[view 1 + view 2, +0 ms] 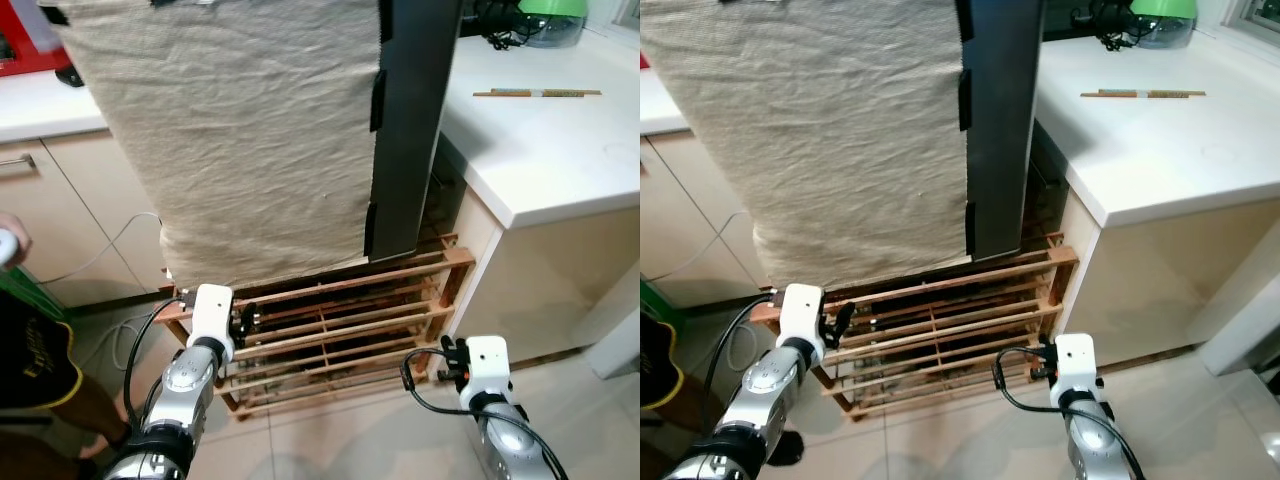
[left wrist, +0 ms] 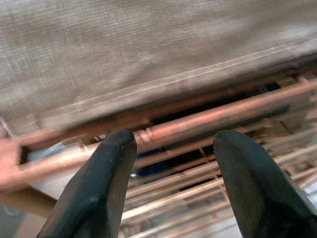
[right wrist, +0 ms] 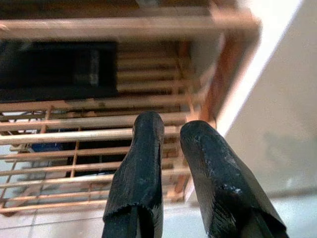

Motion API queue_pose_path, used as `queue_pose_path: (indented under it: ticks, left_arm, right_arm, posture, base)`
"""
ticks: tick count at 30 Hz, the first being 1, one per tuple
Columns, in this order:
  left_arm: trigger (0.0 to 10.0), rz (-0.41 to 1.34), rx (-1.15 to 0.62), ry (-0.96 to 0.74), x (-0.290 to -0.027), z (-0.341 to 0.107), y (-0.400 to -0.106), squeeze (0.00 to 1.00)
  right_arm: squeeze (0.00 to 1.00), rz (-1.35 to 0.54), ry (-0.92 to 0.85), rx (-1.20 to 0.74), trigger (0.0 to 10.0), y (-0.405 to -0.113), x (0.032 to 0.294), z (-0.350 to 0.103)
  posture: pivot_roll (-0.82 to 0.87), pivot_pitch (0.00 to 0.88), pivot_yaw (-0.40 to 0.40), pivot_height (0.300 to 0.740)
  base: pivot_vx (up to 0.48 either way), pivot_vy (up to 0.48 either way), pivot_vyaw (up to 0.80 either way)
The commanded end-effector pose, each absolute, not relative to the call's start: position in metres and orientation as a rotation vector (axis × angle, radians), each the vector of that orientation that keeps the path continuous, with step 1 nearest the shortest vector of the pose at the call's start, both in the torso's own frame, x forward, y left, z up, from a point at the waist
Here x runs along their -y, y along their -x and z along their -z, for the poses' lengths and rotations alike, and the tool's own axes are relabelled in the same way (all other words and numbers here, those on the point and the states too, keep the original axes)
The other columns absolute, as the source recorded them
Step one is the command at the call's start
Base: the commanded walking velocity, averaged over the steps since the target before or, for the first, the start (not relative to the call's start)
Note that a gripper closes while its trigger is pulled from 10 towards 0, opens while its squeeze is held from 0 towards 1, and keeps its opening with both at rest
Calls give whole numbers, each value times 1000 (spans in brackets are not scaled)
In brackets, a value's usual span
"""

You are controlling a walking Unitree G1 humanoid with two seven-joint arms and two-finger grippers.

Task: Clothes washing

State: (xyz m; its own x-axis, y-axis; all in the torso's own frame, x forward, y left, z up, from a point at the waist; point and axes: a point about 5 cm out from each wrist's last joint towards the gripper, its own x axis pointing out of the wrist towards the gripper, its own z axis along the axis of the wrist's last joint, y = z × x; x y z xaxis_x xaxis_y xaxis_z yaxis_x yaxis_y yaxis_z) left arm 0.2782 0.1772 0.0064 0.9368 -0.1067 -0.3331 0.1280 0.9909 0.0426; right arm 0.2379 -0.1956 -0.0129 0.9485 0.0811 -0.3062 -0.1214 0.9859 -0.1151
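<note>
Above slatted wooden rack [image 1: 340, 325], seemingly coarse cloth [image 1: 240, 130]

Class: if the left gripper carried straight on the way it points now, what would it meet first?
Probably the top rail of the wooden rack, just under the hem of the beige cloth; the left gripper is open, though depth is unclear.

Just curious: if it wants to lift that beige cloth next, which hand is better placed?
Probably the left hand: open, right beneath the beige cloth. The right hand sits by the wooden rack.
</note>
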Motion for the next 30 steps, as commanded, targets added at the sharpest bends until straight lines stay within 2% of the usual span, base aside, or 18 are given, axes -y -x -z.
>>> queue_pose_path:
  ticks: [1,2,3,5,11,15,16,20,24,29,30]
  left_arm:
    - [10000,157,-307,-71,-171,-12,-279,0]
    - [10000,157,-307,-71,-171,-12,-279,0]
    - [10000,216,-283,-74,-159,-18,-276,0]
    - [10000,241,-255,-64,-150,-26,-274,0]
    - [10000,266,-156,-35,-136,-53,-276,0]
    - [10000,255,-131,-57,-141,-62,-277,0]
    - [10000,207,-124,-60,-150,-67,-276,0]
    - [10000,135,-132,-74,-167,-78,-265,0]
    - [10000,132,-97,-79,-171,-87,-264,0]
    - [10000,85,-89,-35,-175,-91,-268,0]
    - [10000,104,-97,-39,-173,-89,-268,0]
  right_arm:
    - [0,-157,168,-245,10000,-248,189,1]
    - [0,-157,168,-245,10000,-248,189,1]
    - [0,-190,210,-217,10000,-252,189,-9]
    - [0,-212,224,-205,10000,-253,191,-16]
    - [0,-170,199,-92,10000,-258,197,-52]
    - [0,-147,161,-21,10000,-266,190,-69]
    - [0,-193,141,-16,10000,-272,179,-71]
    - [0,-232,123,-96,10000,-273,170,-63]
    - [0,-252,93,-130,10000,-275,167,-62]
    - [0,-228,111,-199,10000,-273,166,-54]
    - [0,-205,101,-235,10000,-271,169,-49]
  posture:
    - [-67,0,23,740]
    - [-67,0,23,740]
    - [-69,0,19,740]
    - [-70,0,18,740]
    - [-70,0,16,740]
    - [-48,0,-27,740]
    - [-27,0,-57,740]
    - [31,0,-128,740]
    - [42,0,-131,740]
    - [32,0,-88,740]
    - [22,0,-60,740]
  base:
    - [0,0,0]
    - [0,0,0]
    - [0,0,0]
    - [0,0,0]
    - [0,0,0]
    - [0,0,0]
    - [0,0,0]
    - [0,0,0]
    - [0,0,0]
    - [0,0,0]
    - [0,0,0]
